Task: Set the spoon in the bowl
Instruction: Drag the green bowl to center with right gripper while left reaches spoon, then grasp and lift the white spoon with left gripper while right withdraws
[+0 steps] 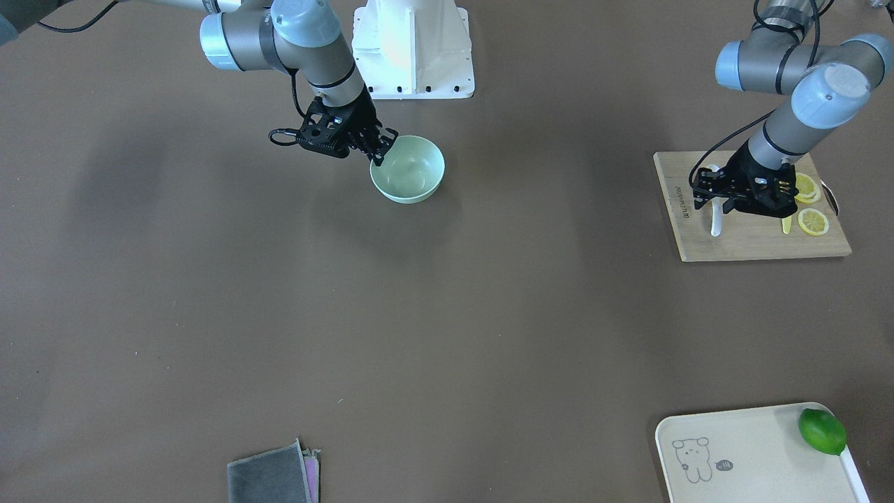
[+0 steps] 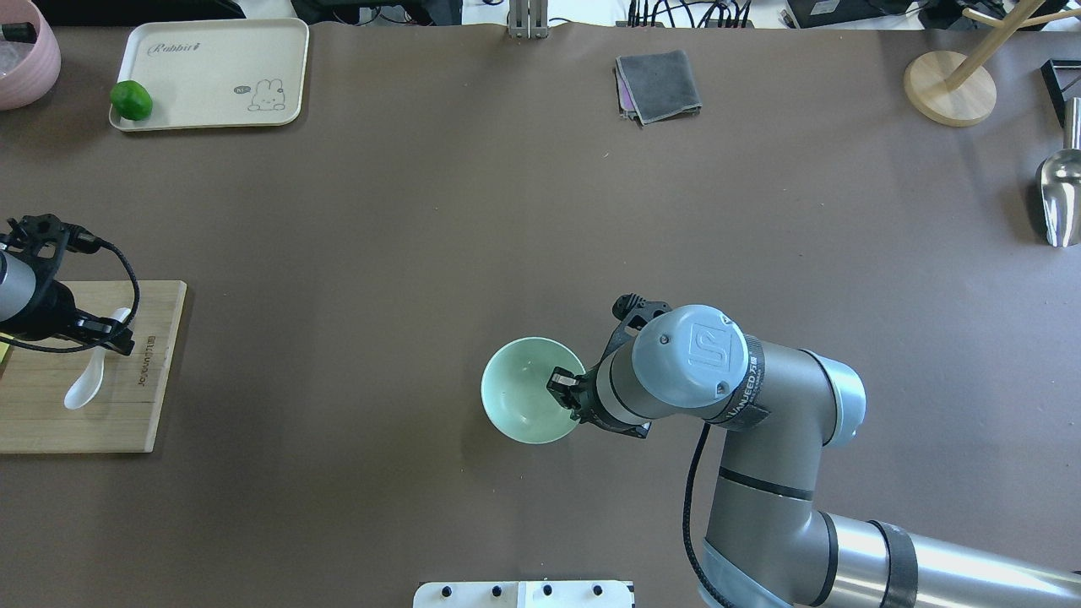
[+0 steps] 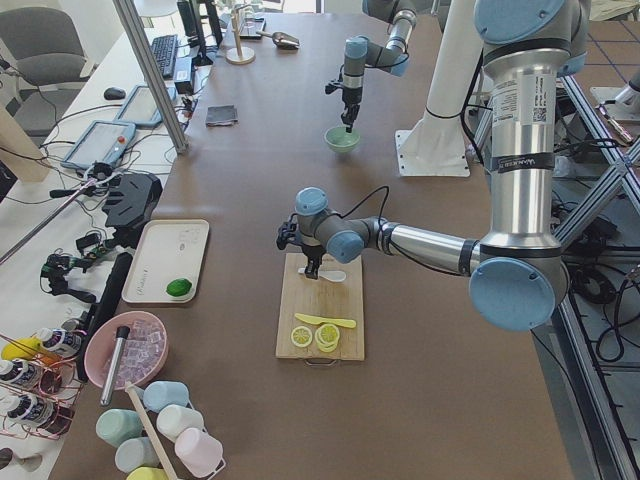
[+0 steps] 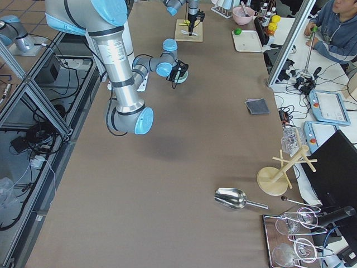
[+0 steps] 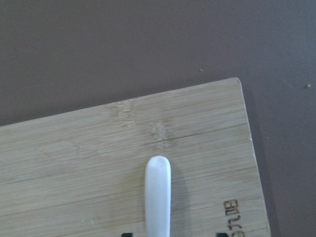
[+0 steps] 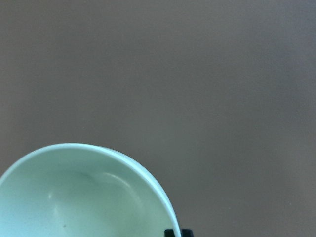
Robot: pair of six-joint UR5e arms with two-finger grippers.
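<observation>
The white spoon [image 2: 83, 388] lies on a bamboo cutting board [image 2: 51, 422] at the table's left end, also seen in the front view [image 1: 716, 222]. My left gripper [image 1: 714, 202] is low over it. In the left wrist view its open fingertips straddle the spoon's handle [image 5: 158, 197] without touching it. The mint-green bowl [image 1: 412, 171] stands near the robot base, empty. My right gripper [image 1: 383, 150] is shut on the bowl's rim [image 6: 148, 182], one finger inside the bowl [image 2: 524, 405] and one outside.
Lemon slices [image 1: 814, 222] and a yellow knife [image 1: 787, 225] share the cutting board. A cream tray [image 1: 740, 454] with a lime [image 1: 822, 431] sits at the far left corner. A folded grey cloth [image 2: 659, 84], a wooden stand [image 2: 950, 89] and a steel scoop [image 2: 1060, 194] lie at the far side.
</observation>
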